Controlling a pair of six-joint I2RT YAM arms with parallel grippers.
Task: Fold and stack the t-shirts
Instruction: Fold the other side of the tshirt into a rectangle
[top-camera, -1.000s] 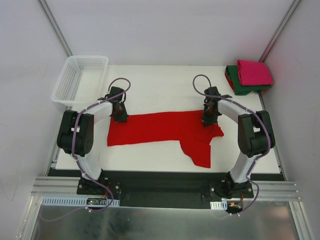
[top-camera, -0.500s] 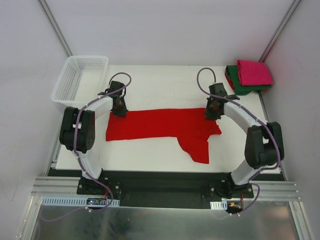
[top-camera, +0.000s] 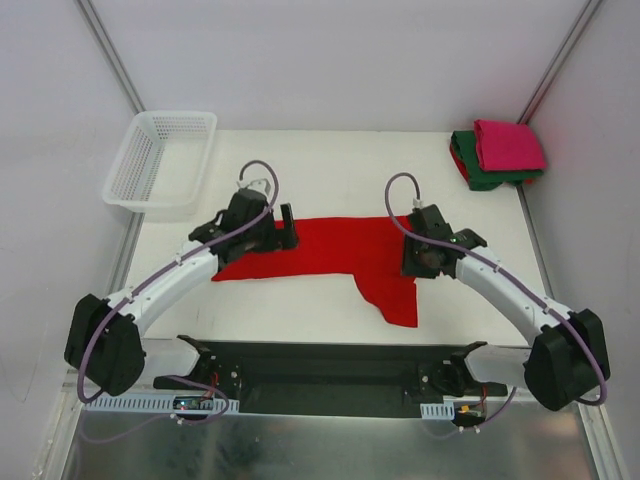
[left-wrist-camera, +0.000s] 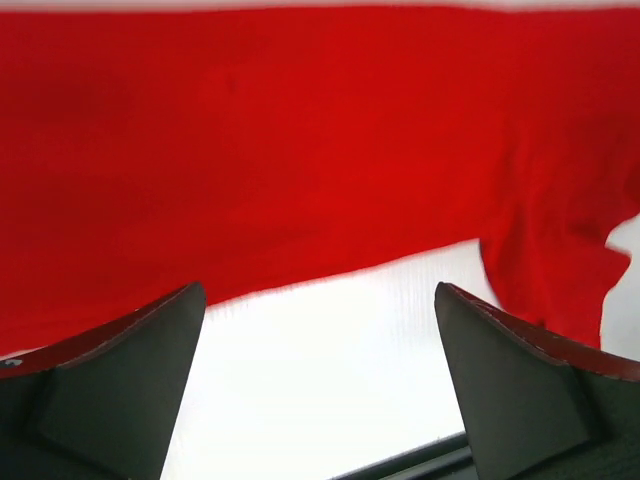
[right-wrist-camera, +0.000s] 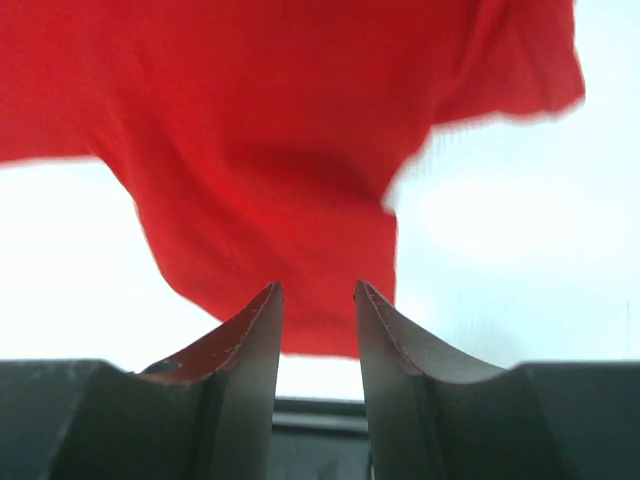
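Note:
A bright red t-shirt (top-camera: 330, 255) lies spread flat across the middle of the table, one sleeve (top-camera: 400, 300) pointing to the near edge. My left gripper (top-camera: 288, 230) hovers over its left part, jaws wide open and empty; in the left wrist view the red t-shirt (left-wrist-camera: 300, 150) fills the top behind the left gripper (left-wrist-camera: 320, 292). My right gripper (top-camera: 418, 262) hangs over the shirt's right end, open by a narrow gap. The right wrist view shows nothing between the right gripper (right-wrist-camera: 318, 292) jaws, only the red t-shirt (right-wrist-camera: 280, 120) below. A folded magenta-pink t-shirt (top-camera: 508, 143) rests on a folded dark green t-shirt (top-camera: 480, 177) at the back right.
A white mesh basket (top-camera: 160, 160) stands at the table's back left corner. The white table (top-camera: 300, 300) ends at a black rail (top-camera: 330, 365) in front, where both arm bases sit. Grey walls close in on both sides.
Both grippers have let go of the red shirt's far edge and opened. Both arms have swung toward the near side, above the shirt, which now lies flat.

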